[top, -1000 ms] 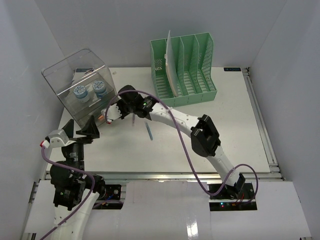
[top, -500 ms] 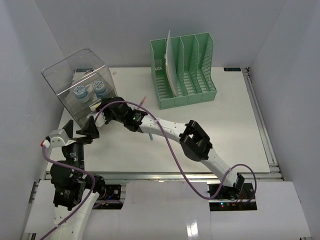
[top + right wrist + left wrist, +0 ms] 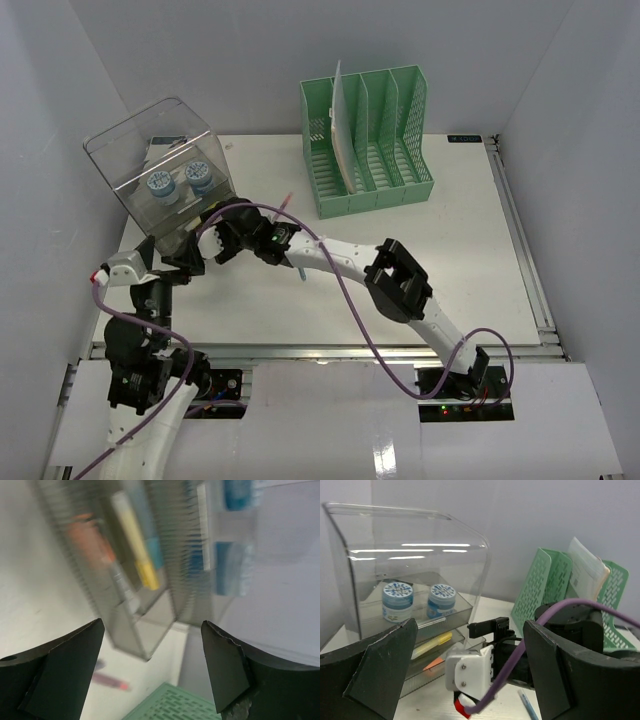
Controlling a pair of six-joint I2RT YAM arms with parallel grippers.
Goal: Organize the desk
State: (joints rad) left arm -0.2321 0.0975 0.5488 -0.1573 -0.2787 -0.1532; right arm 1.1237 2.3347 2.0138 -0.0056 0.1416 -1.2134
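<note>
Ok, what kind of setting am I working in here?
Probably a mock office desk inside a test cell: a white desk enclosed by pale grey walls, a green file rack and a clear plastic box.

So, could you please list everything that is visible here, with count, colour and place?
desk: one, white, under everything
clear plastic box: one, transparent, rear left of the desk
jars: two, blue-and-white lids, on the box's upper shelf
highlighter: one, yellow, in a drawer of the box
orange item: one, near the highlighter in the box; kind unclear
file rack: one, green, rear centre
papers: one sheaf, white, standing in the rack's left part
pen: one, blue, on the desk by the right arm
thin pink stick: one, between box and rack
left arm: one, black and white, near left, jaws open
right arm: one, white and black, reaching towards the box, jaws open
</note>
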